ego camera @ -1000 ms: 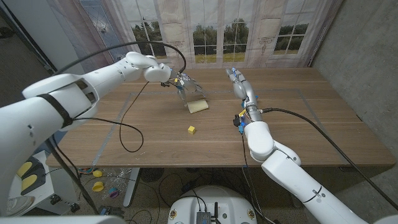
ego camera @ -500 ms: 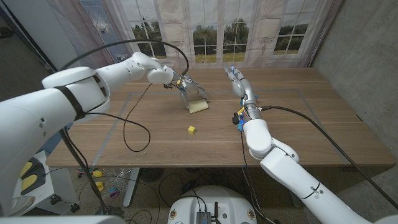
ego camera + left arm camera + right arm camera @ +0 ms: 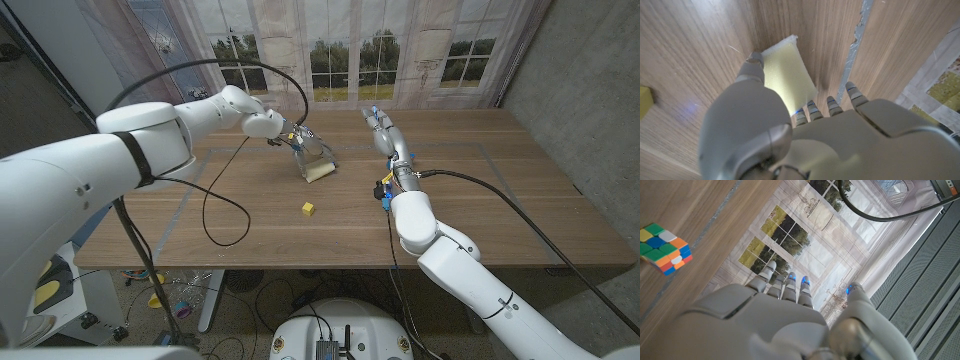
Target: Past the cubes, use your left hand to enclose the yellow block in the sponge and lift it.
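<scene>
Your left hand (image 3: 790, 135) covers the sponge's (image 3: 787, 75) far side; whether its fingers touch it is unclear. The yellow block (image 3: 644, 100) is cut off at the picture's edge.

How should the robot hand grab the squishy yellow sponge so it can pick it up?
Probably by the two long edges of the sponge, coming down from above. It lies flat on the table, so only its top and thin sides are reachable. The left robot hand already sits over it, a finger on one edge. Being soft, it should fold when squeezed.
</scene>
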